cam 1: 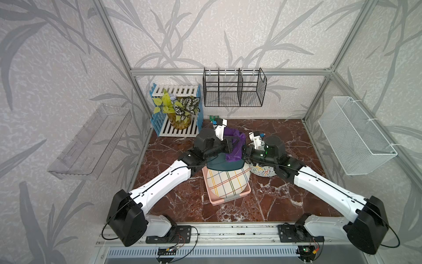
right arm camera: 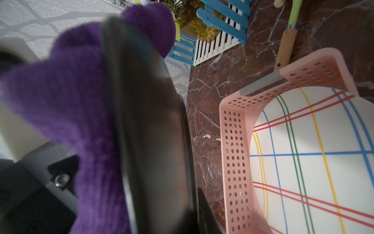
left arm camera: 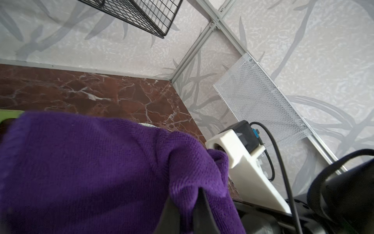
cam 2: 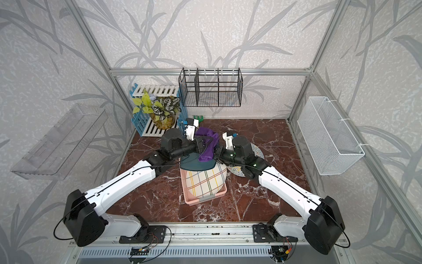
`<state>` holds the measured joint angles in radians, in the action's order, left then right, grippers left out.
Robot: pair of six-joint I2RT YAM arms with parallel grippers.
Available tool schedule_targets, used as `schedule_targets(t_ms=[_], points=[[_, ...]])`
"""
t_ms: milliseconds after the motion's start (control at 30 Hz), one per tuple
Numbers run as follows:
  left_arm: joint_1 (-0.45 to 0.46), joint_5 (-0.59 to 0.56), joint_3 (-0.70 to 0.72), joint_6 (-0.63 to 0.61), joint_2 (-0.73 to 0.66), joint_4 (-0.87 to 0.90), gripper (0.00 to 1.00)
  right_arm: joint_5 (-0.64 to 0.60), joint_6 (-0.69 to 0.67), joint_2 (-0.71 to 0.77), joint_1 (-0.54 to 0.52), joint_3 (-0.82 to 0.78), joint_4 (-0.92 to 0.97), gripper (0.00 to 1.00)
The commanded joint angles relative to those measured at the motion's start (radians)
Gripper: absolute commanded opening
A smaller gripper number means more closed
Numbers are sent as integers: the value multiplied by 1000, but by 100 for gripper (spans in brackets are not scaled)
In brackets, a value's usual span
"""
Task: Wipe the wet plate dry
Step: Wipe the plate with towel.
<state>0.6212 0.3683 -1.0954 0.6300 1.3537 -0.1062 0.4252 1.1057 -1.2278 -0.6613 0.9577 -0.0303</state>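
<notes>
A dark teal plate (cam 1: 218, 164) (cam 2: 194, 166) hangs tilted above the pink basket (cam 1: 220, 201), in both top views. My right gripper (cam 1: 244, 156) is shut on its rim; in the right wrist view the plate (right arm camera: 149, 131) fills the middle, with one finger (right arm camera: 202, 202) on its near face. A purple cloth (cam 1: 235, 156) (cam 2: 208, 148) lies draped over the plate's upper edge. My left gripper (left arm camera: 187, 202) is shut on a fold of the cloth (left arm camera: 91, 172), and both dark fingers (left arm camera: 204, 208) pinch it.
A plaid plate (cam 1: 228, 182) (right arm camera: 313, 152) leans in the pink basket (right arm camera: 232, 141). A speckled disc (cam 1: 262, 171) lies under my right arm. A potted plant (cam 1: 178, 109) in a blue-white crate, a black wire rack (cam 1: 233, 89), a white mesh basket (cam 1: 356, 137) and a green tool (right arm camera: 291, 20) with a wooden handle stand around.
</notes>
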Motion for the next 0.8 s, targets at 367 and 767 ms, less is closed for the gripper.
schedule_targets(t_ms=[367, 767], points=[[17, 16, -39, -54, 79, 141, 0, 128, -94, 61, -26, 116, -322, 0], [0, 43, 217, 34, -49, 43, 0, 33, 31, 129, 112, 53, -333, 0]])
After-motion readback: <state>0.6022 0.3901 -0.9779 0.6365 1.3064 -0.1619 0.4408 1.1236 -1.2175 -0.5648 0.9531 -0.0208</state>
